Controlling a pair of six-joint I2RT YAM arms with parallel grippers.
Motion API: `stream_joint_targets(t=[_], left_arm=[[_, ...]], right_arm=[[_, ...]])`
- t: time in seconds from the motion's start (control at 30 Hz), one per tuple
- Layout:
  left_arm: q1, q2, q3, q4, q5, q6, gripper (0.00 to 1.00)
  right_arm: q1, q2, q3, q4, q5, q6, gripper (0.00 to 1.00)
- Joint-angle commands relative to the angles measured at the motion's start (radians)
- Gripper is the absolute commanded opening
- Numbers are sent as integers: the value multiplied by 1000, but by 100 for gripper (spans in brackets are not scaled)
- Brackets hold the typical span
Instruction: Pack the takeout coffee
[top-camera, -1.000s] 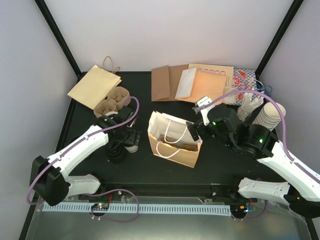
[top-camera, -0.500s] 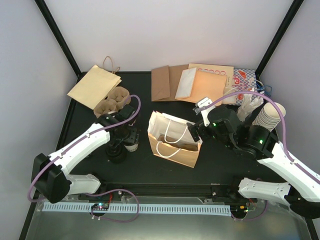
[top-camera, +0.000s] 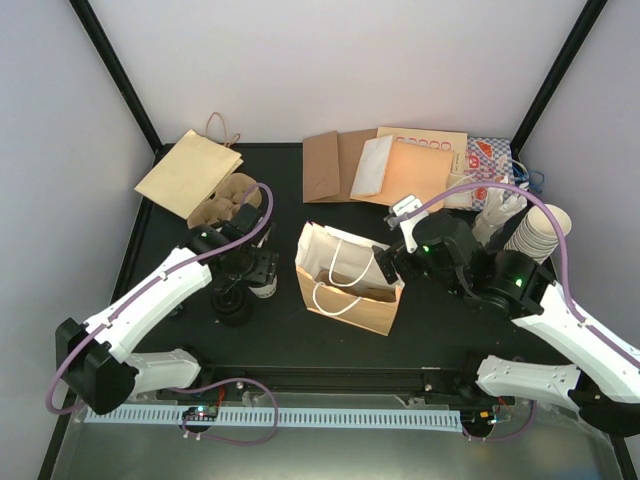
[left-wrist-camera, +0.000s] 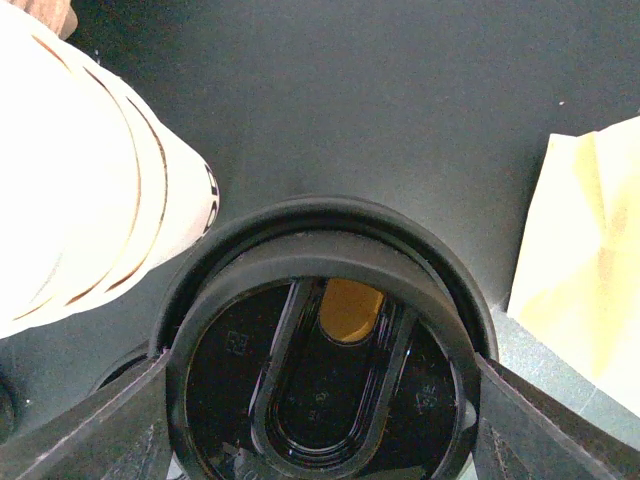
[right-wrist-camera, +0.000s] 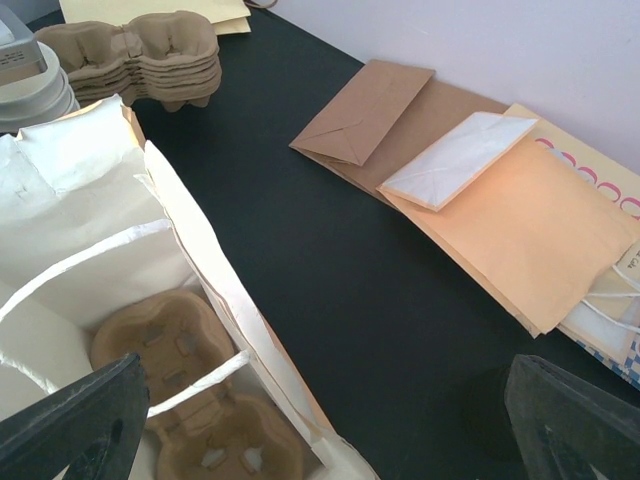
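One takeout coffee cup, cream-white with a black sip lid (left-wrist-camera: 325, 395), fills the lower half of the left wrist view. My left gripper (left-wrist-camera: 320, 425) is shut on it, with a finger pressed against each side of the lid's rim. From above, this cup (top-camera: 264, 291) is held just off the black table just left of the paper bag (top-camera: 345, 282), under my left gripper (top-camera: 256, 278). A stack of cream-white cups (left-wrist-camera: 90, 200) stands close beside it (top-camera: 232, 308). My right gripper (right-wrist-camera: 330, 435) is open at the bag's right edge (top-camera: 386, 266), holding nothing. A brown carrier tray (right-wrist-camera: 175, 355) lies inside the bag.
A stack of brown carrier trays (top-camera: 226, 200) and a flat tan bag (top-camera: 188, 172) lie at the back left. Flat paper bags and envelopes (top-camera: 390, 165) line the back. Stacks of lidless cups (top-camera: 537, 230) stand at the right.
My left gripper has closed in on the lidded cup, and the left arm's elbow has shifted slightly. The right arm and the bag have not moved.
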Motion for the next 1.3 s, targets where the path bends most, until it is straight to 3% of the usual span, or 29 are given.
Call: stream_joint_targets(t=[0.0, 0.83, 1.27], left_arm=[[-5, -15, 49, -38, 23, 10, 70], [-5, -296, 436, -195, 14, 98, 69], [-4, -400, 503, -85, 215, 147, 70]], right_arm=[[-2, 3, -6, 17, 16, 15, 100], [-3, 62, -34, 7, 24, -44, 100], [-3, 94, -79, 53, 28, -145, 100]])
